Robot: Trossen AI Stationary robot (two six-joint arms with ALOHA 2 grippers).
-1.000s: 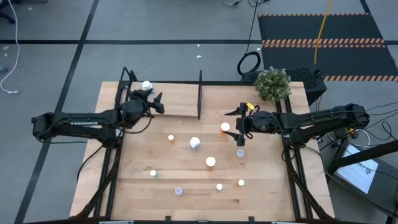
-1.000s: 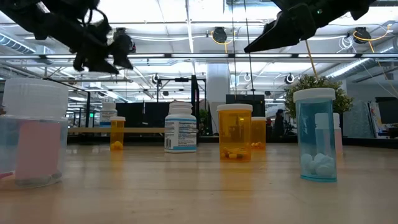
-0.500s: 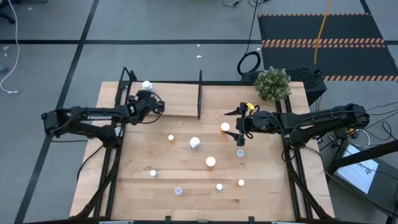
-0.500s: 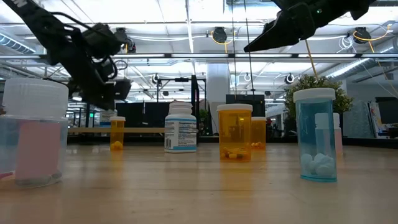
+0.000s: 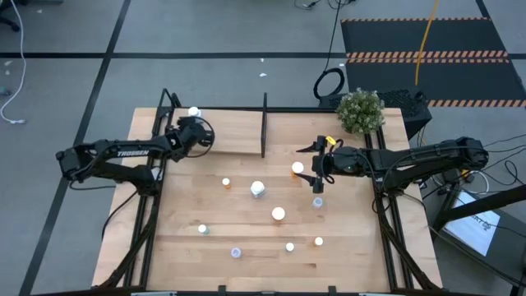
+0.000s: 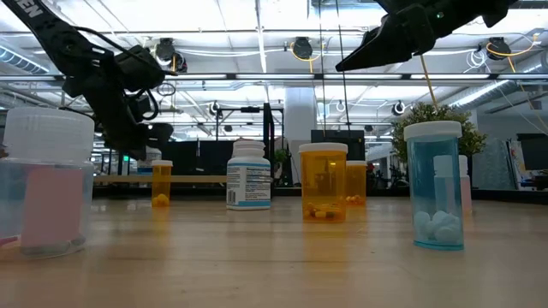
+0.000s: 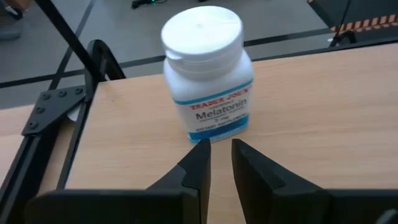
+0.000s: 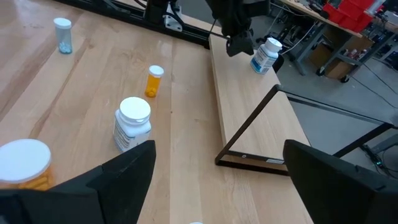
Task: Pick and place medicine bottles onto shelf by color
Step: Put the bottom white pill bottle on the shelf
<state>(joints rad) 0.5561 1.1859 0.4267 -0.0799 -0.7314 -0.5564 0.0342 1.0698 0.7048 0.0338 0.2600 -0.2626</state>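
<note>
High view: the left gripper hangs over the shelf, its jaws nearly pressed together and holding nothing. A white bottle stands on the shelf just beyond them. The right gripper hovers over the table with jaws spread wide and empty; an orange bottle sits just beside them. More bottles are scattered on the table nearer the front.

Low view: an orange bottle holds a few pills at its bottom, a blue bottle holds white tablets, and a clear bottle shows something pink inside.

Left wrist view: the white bottle, capped and labelled Melatonin, stands upright just ahead of the jaw tips, apart from them.

Right wrist view: between the spread jaws lie a white bottle, a small orange bottle and the shelf.
</note>
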